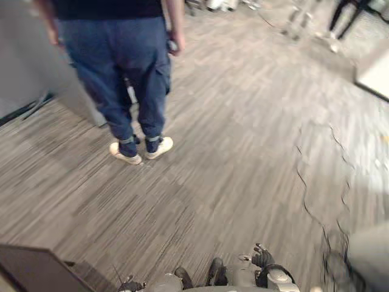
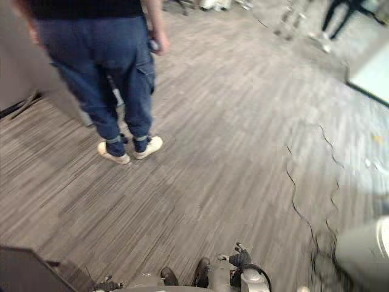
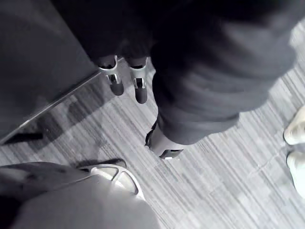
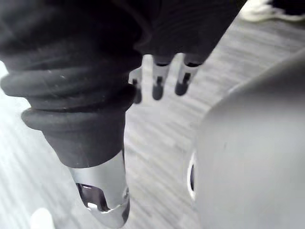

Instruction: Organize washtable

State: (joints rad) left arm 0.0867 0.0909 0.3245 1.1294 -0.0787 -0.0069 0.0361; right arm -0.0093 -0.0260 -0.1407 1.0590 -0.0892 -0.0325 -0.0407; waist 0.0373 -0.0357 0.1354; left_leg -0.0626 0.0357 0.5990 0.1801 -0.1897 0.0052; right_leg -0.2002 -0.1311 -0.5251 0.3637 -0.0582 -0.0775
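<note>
My left hand (image 1: 130, 285) hangs low at my side over the wood-pattern floor. In the left wrist view its fingers (image 3: 138, 86) point straight down and its thumb (image 3: 164, 148) stands apart, with nothing in them. My right hand (image 1: 262, 258) hangs at my other side. Its fingers (image 4: 157, 81) are straight and relaxed too, its thumb (image 4: 102, 200) is free, and it holds nothing.
A person in blue trousers (image 1: 130, 67) and white shoes (image 1: 141, 151) stands close ahead on the left, beside a grey panel (image 1: 24, 61). A dark box corner (image 1: 36, 271) sits at lower left. A white board (image 1: 377, 73) lies far right, with another person's legs (image 1: 346, 15) beyond.
</note>
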